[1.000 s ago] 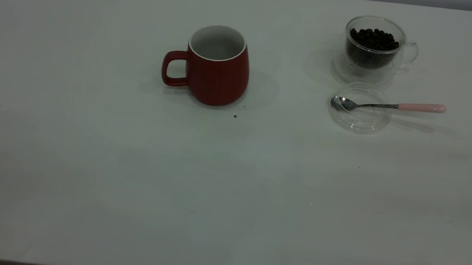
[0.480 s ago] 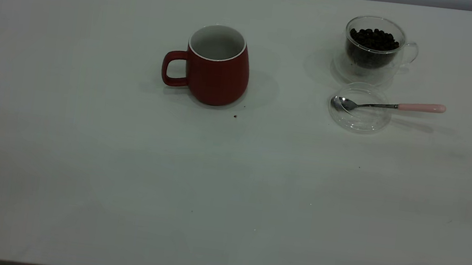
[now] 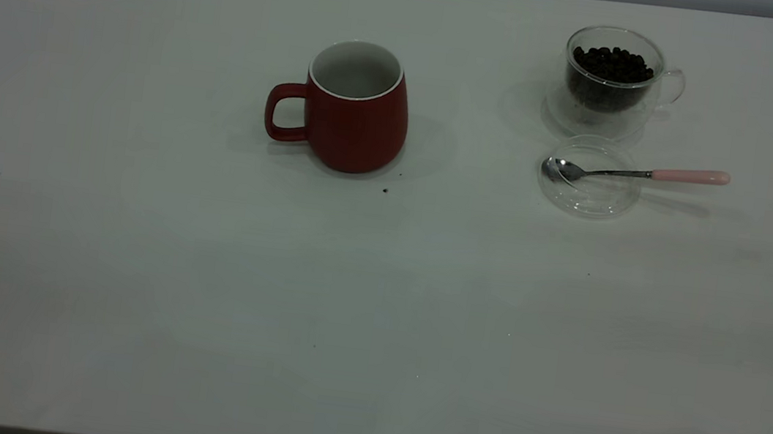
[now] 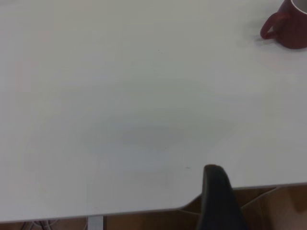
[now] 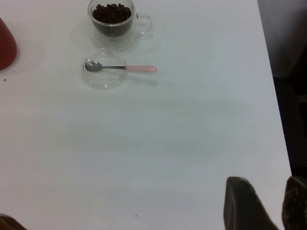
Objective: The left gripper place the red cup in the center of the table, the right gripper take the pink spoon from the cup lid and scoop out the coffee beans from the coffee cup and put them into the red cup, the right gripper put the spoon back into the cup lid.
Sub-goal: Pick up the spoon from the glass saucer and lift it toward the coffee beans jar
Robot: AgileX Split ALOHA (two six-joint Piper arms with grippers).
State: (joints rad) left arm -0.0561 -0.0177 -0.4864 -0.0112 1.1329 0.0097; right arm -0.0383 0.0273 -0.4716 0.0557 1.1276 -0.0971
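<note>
The tabletop [image 3: 129, 274] fills the exterior view, and neither arm appears in it.

The red cup [image 3: 352, 106] stands upright just above the centre of that frame, handle to the left, its white inside bare of beans as far as can be seen. It stands toward the back edge, not yet at the table's centre, and a careless grasp could tip it.

The coffee cup [image 3: 613, 79] sits at upper right, holding coffee beans [image 3: 612, 62]. The beans lie below the rim, but a spoon pushed in steeply could still spill some.

Just below it lies the cup lid [image 3: 589, 179], light and clear; a sideways pull on the spoon could slide it.

The pink spoon [image 3: 639, 173] rests bowl in the lid, handle overhanging to the right. Pressing on that handle could flip it.

The left end effector [image 4: 218, 199] shows one dark finger at lower right of its view; I cannot tell its state. The right end effector [image 5: 264, 203] sits at lower right, fingers apart, holding nothing.
</note>
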